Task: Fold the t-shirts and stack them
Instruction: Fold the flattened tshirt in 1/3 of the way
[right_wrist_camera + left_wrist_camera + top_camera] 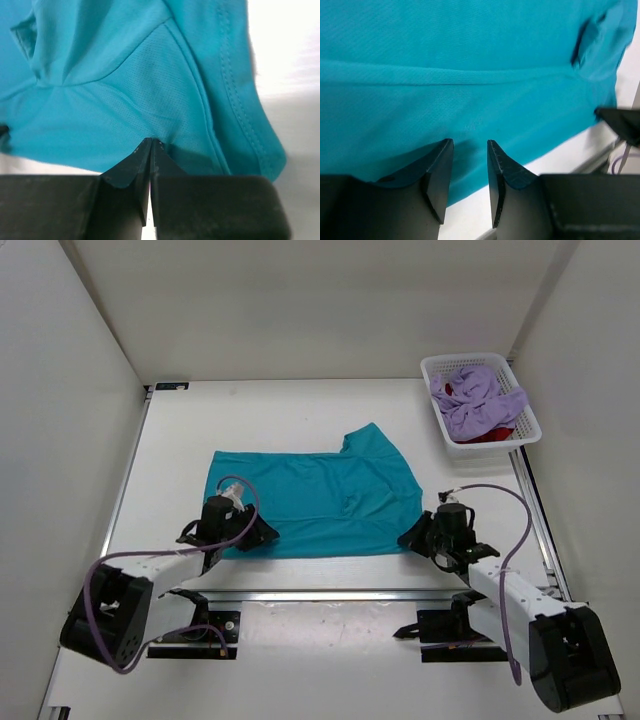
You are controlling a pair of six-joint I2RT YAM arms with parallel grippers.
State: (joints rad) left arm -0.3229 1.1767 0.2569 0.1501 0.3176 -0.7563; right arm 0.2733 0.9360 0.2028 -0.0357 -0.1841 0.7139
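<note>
A: Starting nearest: left hand [470,145]?
B: Fingers apart, tips down over the near hem of the teal t-shirt [320,495], nothing pinched between them. Probably lined up to take that hem corner.
A: And the right hand [151,145]?
B: Pressed together on the same near edge, toward the shirt's right corner, with thin cloth puckering into the tips. Looks like a pinch on the fabric.
A: Why both along the front edge?
B: Most likely to lift the near hem at two corners and carry it away from the bases, halving the shirt. Only a judgement; fold not yet begun.
A: Fabric?
B: Fine knit, faintly mesh-like up close, matte and limp. Double-stitched hem by the right fingers, a straight seam or crease running across beyond the left. Likely to sag between two grips rather than hold a line.
A: Lie of it?
B: Spread flat on the white bench [280,415], roughly rectangular, one sleeve poking out at the far right.
A: Farther back?
B: White plastic mesh basket [465,357] at the far right corner, well apart from the teal one. Lavender t-shirt [480,400] heaped inside, crumpled, reaching the rim. Deep red t-shirt [492,436] beneath, only slivers showing. Parked there awaiting a turn, by the look of things.
</note>
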